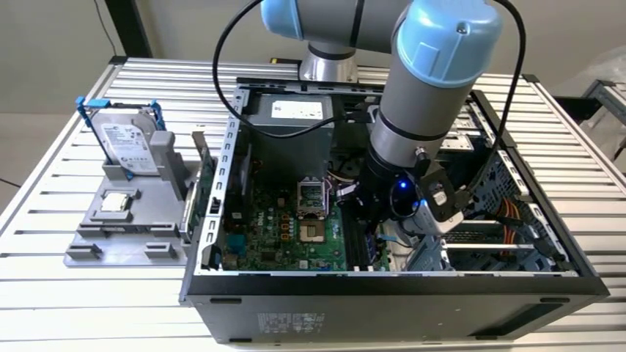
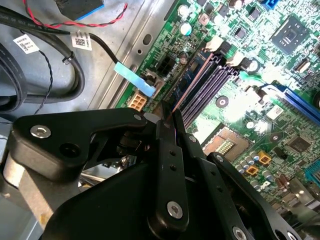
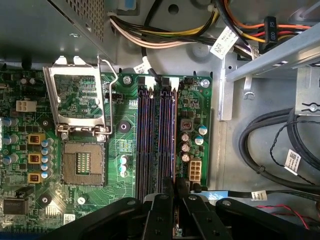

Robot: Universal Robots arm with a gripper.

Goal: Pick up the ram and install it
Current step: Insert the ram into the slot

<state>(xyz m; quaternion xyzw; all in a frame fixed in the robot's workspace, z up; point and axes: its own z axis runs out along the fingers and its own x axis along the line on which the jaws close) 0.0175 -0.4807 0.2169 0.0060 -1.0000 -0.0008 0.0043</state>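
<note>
**While the gripper clamped down, the ram stood at the slots**

As the fingers pressed together in both wrist views, the gripper [image 3: 175,200] was clenched on a thin board seen edge-on: the ram [image 3: 174,142], pinched between the two black pads and running straight out from the fingertips. In the second wrist view the same sliver [image 2: 192,80] left the gripper [image 2: 167,122] and ran along the bank of dark memory slots [image 2: 212,85]. It lay in line with the outermost slot, the one on the side away from the processor socket [image 3: 82,162].

So the pick-up looked done. The install was the open question. The stick sat right at or in that slot, but whether it was pushed fully home I could not tell. The white latches [image 3: 172,81] at the far end of the slots, well ahead of the fingertips, gave no clear answer either.

Just beside the ram, the other memory slots [image 3: 150,135] stood empty. Beyond them the socket lay bare on the motherboard [image 3: 125,125], its metal frame [image 3: 80,100] hinged up.

From the exterior view, the arm's wrist was plunged deep into the open computer case [image 1: 391,282]. Well apart from the hand, outside the case, the hard drive [image 1: 127,143] stood upright in a grey holder [image 1: 93,249], with a small square chip [image 1: 117,203] lying on it.
</note>
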